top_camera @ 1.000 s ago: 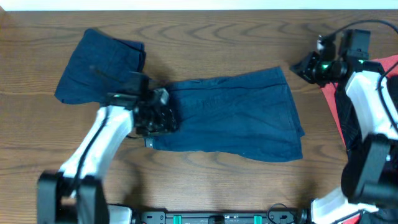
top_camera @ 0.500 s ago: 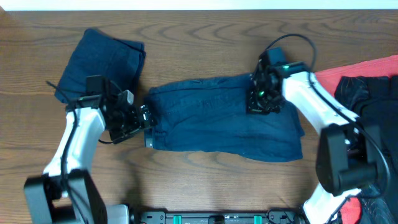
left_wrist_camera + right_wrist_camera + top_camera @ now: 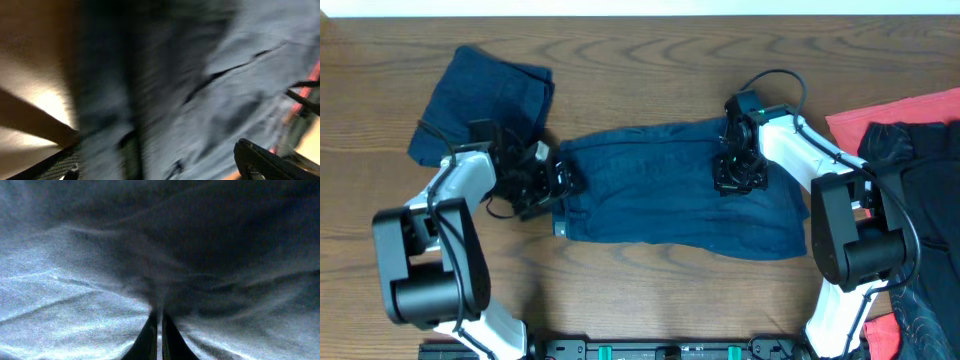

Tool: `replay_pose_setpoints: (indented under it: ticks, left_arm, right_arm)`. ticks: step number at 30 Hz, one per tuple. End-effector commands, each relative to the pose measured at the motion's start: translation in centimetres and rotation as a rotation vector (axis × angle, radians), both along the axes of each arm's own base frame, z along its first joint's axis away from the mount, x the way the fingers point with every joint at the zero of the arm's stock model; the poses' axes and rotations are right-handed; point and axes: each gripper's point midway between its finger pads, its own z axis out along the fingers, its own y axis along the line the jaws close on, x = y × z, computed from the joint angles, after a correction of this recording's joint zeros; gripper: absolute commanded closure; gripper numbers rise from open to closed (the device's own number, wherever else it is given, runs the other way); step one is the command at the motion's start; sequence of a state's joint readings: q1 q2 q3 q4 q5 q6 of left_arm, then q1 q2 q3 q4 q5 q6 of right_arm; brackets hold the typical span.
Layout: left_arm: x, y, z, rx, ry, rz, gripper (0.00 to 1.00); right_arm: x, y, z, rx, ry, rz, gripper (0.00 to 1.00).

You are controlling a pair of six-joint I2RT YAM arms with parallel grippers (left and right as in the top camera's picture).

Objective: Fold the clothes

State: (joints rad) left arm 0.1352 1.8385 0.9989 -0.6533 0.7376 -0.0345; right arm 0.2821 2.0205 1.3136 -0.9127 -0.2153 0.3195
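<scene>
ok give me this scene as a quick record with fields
spread shorts: flat in the middle, already folded in half lengthwise
folded bundle: upper left of the spread shorts
left pincer: at the spread shorts' left edge, grip unclear
right pincer: shut, pressing down on the spread shorts near their upper right
red cloth: right edge

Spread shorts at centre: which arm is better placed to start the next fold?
Probably left. The right gripper sits on the shorts at their upper right, fingers closed, denim puckering at their tips. The left gripper is at the left edge; its blurred wrist view shows no grip.
</scene>
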Motion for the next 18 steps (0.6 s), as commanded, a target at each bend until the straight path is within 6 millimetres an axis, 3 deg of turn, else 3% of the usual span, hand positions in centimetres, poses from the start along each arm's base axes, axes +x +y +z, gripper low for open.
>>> replay_pose_setpoints:
  ticks: [1,6,9,10,14,18]
  left_arm:
    - [-3.4,-1.5,-4.4,0.005,0.125,-0.086,0.08]
    - [-3.0,-2.7,-4.5,0.014,0.083,-0.135,0.21]
    - [-2.7,-3.3,-4.6,0.016,0.061,-0.154,0.44]
    - [-2.7,-3.4,-4.6,0.016,0.061,-0.157,0.59]
    - [-3.0,-3.3,-4.0,0.014,0.080,-0.149,0.86]
    - [-3.0,-2.3,-1.1,0.044,0.100,-0.152,0.94]
  right_arm:
    - [-0.3,-0.3,-0.9,-0.027,0.009,0.030,0.95]
    - [-0.3,-0.2,-0.9,-0.026,0.008,0.030,0.96]
    - [-0.3,-0.3,-0.9,-0.027,0.009,0.030,0.96]
    - [-0.3,-0.3,-0.9,-0.027,0.009,0.030,0.96]
    - [-0.4,-0.3,-0.9,-0.028,0.013,0.030,0.99]
    - [-0.4,-0.5,0.3,-0.028,-0.004,0.027,0.99]
